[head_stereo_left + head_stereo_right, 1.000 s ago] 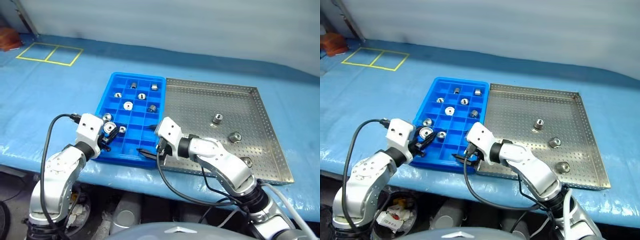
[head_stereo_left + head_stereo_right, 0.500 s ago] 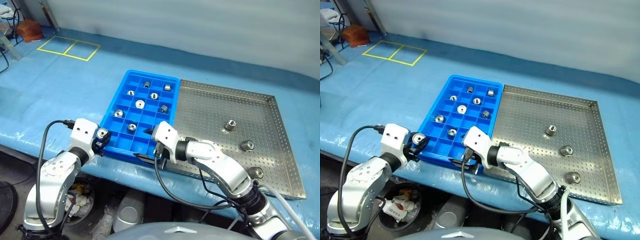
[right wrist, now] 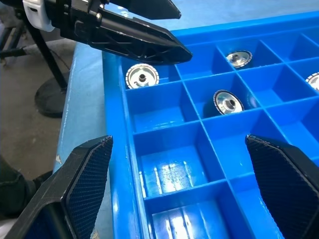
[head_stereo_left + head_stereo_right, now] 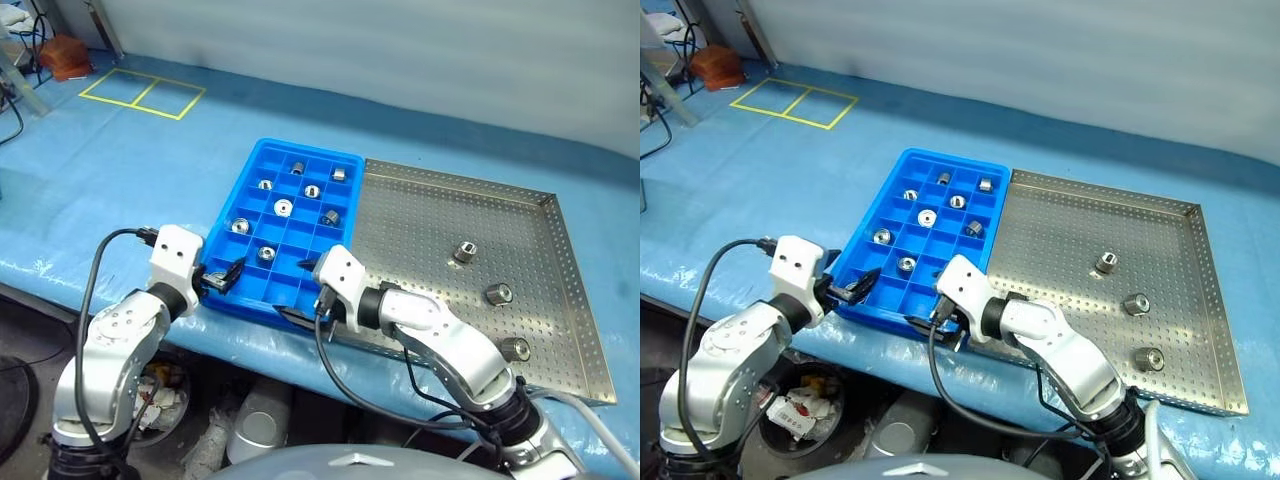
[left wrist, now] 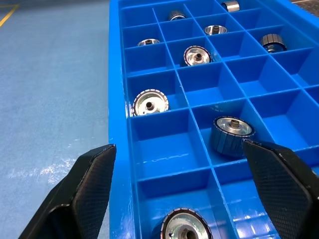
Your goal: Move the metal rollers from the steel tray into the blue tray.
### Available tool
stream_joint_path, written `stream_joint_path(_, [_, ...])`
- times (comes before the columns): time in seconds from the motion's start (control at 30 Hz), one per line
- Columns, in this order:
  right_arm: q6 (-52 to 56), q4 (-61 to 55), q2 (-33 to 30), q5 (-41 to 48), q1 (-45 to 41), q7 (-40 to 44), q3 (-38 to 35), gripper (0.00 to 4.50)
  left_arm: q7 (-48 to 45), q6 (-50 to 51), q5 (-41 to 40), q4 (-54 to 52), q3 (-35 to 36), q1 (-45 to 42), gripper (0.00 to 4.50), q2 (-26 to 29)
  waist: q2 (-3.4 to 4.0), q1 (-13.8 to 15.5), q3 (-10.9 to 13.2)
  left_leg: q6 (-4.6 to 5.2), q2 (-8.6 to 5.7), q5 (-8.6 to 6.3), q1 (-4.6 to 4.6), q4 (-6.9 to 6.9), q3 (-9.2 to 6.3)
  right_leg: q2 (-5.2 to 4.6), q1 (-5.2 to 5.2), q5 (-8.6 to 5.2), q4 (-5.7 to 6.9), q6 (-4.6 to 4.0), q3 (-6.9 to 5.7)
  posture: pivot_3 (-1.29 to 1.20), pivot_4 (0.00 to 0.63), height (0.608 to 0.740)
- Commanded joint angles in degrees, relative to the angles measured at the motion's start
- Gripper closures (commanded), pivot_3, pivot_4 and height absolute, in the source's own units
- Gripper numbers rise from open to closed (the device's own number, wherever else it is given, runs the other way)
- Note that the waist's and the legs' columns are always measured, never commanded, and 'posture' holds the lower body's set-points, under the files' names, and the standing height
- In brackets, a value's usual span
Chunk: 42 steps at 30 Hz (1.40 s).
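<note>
Since a moment ago, my left tool (image 4: 222,278) is letting go: its two black fingers are now spread wide, and the roller (image 5: 180,227) it was holding is sitting in a near-corner box of the blue tray (image 4: 228,210).

I am looking at the blue bench (image 4: 120,170) first. On it, the steel tray (image 4: 575,290) is lying flat, touching the right side of the blue tray. Three metal rollers (image 4: 465,249) are still resting on the steel tray's holey bottom, well apart from each other.

The blue tray is holding the other rollers, each in its own little box. Most are sitting toward the far end, and two more (image 5: 233,134) are lying nearer my tools.

My left tool is hanging over the near left corner of the blue tray, holding nothing. My right tool (image 4: 305,290) is hanging over the near edge of the blue tray, fingers spread wide too, and holding nothing.
</note>
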Motion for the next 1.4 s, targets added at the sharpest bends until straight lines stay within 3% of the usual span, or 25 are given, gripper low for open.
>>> stream_joint_path(0.03, [1.1,-5.2,0.2,1.1,2.4,-2.3,-3.9,0.0,-1.6,-3.5,-2.3,0.0,-1.6,-2.8,0.03,-1.1,0.0,-0.1,0.0,0.0,-0.02,0.0,-0.01,0.0,-0.02,-0.02,0.0,0.0,0.0,0.0,0.0,0.31,0.15,0.74])
stream_joint_path(0.3, [3.7,-10.5,2.0,0.0,8.4,-10.1,-11.8,0.0,-0.8,-9.9,-3.0,5.0,-8.0,-8.3,0.03,-8.1,0.01,-3.0,0.0,0.01,-0.09,0.01,0.07,0.09,-0.09,-0.03,0.22,0.0,-0.04,0.01,0.0,0.21,0.15,0.74])
stream_joint_path(0.53, [4.9,-10.8,6.6,-3.9,9.9,-19.7,-15.7,0.0,-1.6,-14.8,-2.6,9.2,-15.1,-10.0,0.03,-12.9,0.01,-9.2,0.0,0.04,-0.09,0.02,0.33,0.08,-0.17,-0.02,0.48,0.0,-0.03,-0.01,0.03,0.13,0.15,0.74])
stream_joint_path(0.73, [9.3,-2.6,12.3,-12.3,4.5,-31.8,-17.1,0.0,-3.4,-18.4,-2.0,11.4,-19.6,-9.9,0.03,-13.7,0.03,-13.6,0.0,0.06,-0.08,0.04,0.54,0.07,-0.22,0.0,0.52,0.01,0.11,-0.01,0.2,0.12,0.15,0.74])
stream_joint_path(1.1, [4.2,15.7,19.7,-17.1,-8.4,-40.0,-22.8,0.0,-9.9,-19.3,-1.4,9.3,-24.8,-7.0,0.03,-7.2,0.08,-15.1,0.0,0.11,-0.11,0.07,0.53,0.01,-0.22,0.08,0.49,0.03,0.12,0.02,0.34,0.15,0.15,0.74])
stream_joint_path(1.4, [-3.8,31.0,22.5,-16.6,-18.5,-45.2,-30.1,0.0,-7.2,-23.2,-0.8,10.0,-25.5,-2.8,0.03,-10.2,0.13,-14.8,0.0,0.14,-0.12,0.09,0.52,-0.03,-0.21,0.02,0.5,0.07,0.1,0.05,0.39,0.17,0.15,0.74])
